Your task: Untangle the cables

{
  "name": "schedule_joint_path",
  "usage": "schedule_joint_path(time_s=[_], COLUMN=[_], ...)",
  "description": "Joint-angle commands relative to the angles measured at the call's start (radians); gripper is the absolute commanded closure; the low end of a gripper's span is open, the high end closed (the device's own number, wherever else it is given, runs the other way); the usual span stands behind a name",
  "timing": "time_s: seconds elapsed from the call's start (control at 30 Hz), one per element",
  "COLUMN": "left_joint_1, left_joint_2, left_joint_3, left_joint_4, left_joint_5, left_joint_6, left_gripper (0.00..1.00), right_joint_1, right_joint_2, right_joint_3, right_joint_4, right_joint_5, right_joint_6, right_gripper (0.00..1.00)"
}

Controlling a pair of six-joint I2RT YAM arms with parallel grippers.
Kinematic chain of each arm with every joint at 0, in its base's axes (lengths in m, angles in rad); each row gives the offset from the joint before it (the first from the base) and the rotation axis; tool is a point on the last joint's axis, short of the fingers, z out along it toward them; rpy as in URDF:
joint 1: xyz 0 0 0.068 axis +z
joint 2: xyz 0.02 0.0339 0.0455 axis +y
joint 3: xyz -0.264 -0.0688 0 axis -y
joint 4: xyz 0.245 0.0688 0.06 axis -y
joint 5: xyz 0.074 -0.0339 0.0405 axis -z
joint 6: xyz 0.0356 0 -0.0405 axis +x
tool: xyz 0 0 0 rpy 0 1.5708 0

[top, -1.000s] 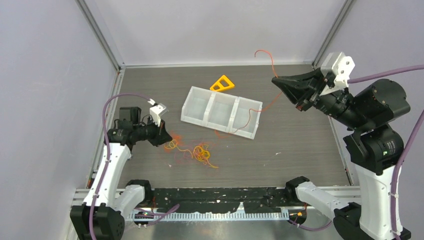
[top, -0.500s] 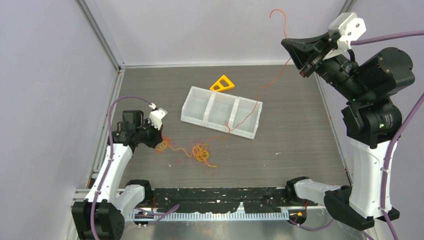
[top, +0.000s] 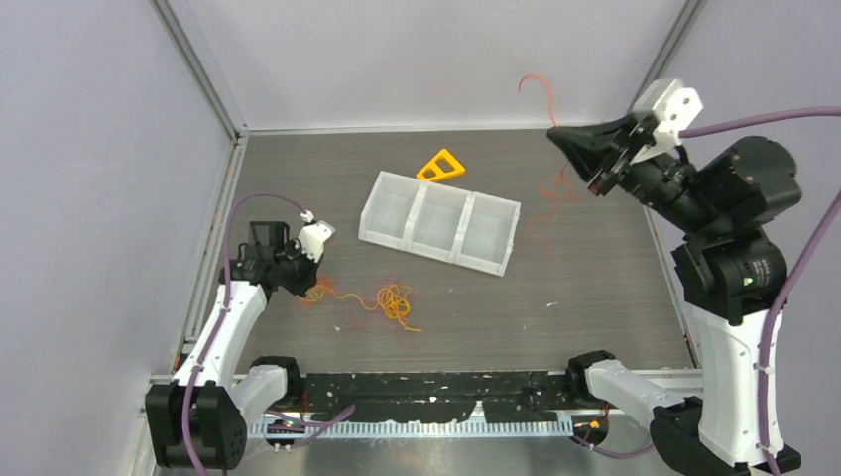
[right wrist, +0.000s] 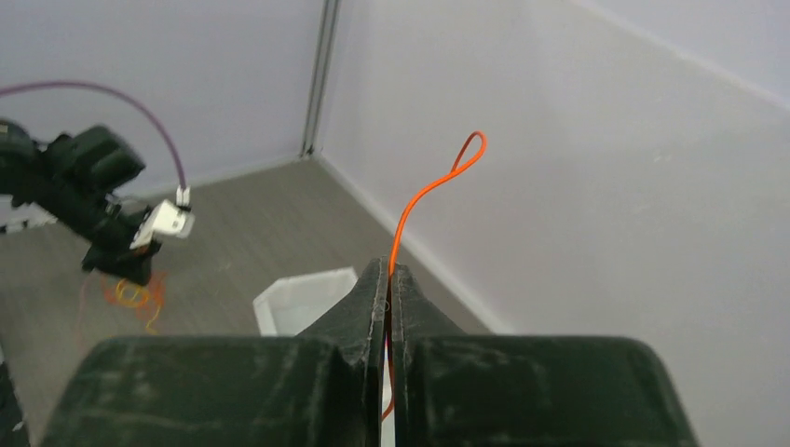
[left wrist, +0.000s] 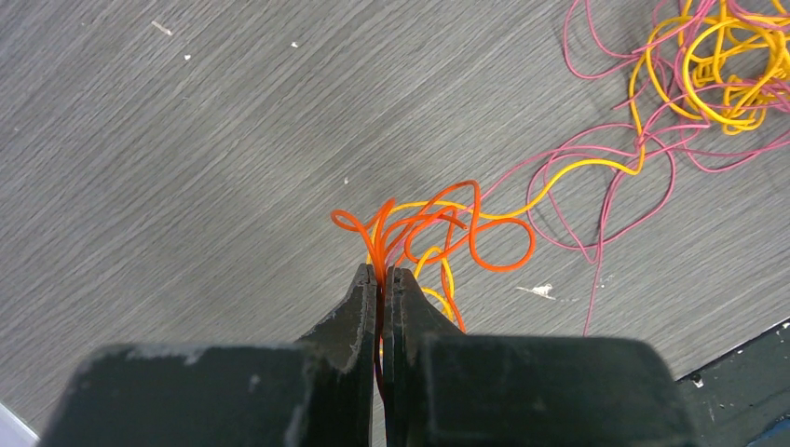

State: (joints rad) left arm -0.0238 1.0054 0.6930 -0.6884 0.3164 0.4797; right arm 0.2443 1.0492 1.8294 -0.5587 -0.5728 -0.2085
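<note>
Orange cable [top: 537,230]: apparently pulled free of tangle [top: 397,302], now held up over counter [top: 595,297] right of tray [top: 436,255]. Right jaws, high up, stay pinched on its end. Left jaws remain clamped on the tangle's loops; one strand likely separated.

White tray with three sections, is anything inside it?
All three sections of the white tray look empty from above. The orange cable trails past its right end, outside. Nothing covers the inside.

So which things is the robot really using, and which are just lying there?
For the job: tangle of wires, pinched by the left gripper; orange wire, pinched by the right gripper.
Just lying there: clear tray; yellow triangle.
</note>
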Motion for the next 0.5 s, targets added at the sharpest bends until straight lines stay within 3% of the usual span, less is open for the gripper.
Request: schedule_joint_path(time_s=[0.0,0.13,0.47], left_joint_1=[0.007,0.007,0.007], left_joint_2=[-0.027,-0.023,-0.028], left_joint_3=[0.007,0.01,0.032], left_joint_4=[0.03,0.02,0.024], left_joint_5=[0.052,0.055,0.091], left_joint_6=[0.013,0.01,-0.027], left_gripper=[1.0,1.0,1.0], right_joint_1=[-0.005,-0.005,-0.005], right_joint_2=[-0.033,-0.026,0.031], right_joint_3=[-0.149,-0.152,0.032], right_joint_4=[-0.005,0.006,0.056], right_joint_5=[-0.041,0.005,0.029], right_joint_6=[-0.018,-0.057,-0.02], right_gripper=[0.95,0.95,0.95])
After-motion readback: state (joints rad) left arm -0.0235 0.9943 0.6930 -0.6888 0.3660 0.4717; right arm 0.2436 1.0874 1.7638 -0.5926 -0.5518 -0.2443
